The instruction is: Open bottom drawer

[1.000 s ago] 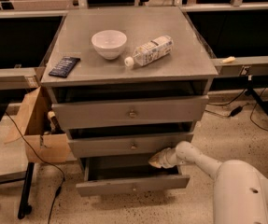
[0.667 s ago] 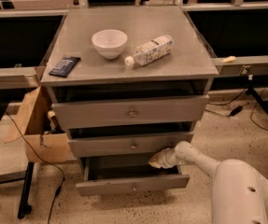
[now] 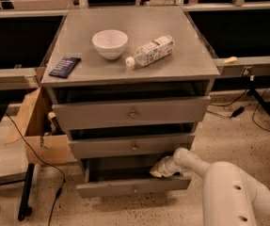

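The grey cabinet (image 3: 134,60) has three grey drawers. The bottom drawer (image 3: 133,189) stands pulled out well past the others, its flat front near the floor and a small knob at its middle. The middle drawer (image 3: 134,146) and the top drawer (image 3: 133,113) stand out only a little. My gripper (image 3: 160,169) reaches in from the right on the white arm (image 3: 228,187) and sits inside the open bottom drawer, just above its front edge at the right.
On the cabinet top lie a white bowl (image 3: 109,43), a bottle on its side (image 3: 151,51) and a dark flat packet (image 3: 65,66). A cardboard box (image 3: 33,126) stands left of the cabinet. Cables run over the floor at left and right.
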Available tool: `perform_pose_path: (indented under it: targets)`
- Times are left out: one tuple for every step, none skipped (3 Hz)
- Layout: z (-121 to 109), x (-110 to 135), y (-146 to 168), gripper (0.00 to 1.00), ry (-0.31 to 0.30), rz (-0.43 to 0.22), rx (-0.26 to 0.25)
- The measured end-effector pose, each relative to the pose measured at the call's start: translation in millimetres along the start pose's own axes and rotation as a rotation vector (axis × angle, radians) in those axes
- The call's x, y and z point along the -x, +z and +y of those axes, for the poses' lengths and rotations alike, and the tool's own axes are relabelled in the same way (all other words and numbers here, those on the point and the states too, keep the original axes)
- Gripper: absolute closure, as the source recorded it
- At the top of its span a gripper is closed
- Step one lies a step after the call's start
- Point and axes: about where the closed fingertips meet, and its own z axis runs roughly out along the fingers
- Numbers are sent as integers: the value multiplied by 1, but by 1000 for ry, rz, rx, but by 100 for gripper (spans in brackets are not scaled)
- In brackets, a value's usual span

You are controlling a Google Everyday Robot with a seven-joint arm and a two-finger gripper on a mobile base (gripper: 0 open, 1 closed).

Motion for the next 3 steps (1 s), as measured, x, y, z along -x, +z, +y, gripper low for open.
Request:
perform_pose_path:
  targets:
    - [11, -15, 12, 98, -5, 20, 20]
    - [9, -13, 11, 76, -5, 21, 20]
    - [11, -15, 10, 53, -12, 25, 21]
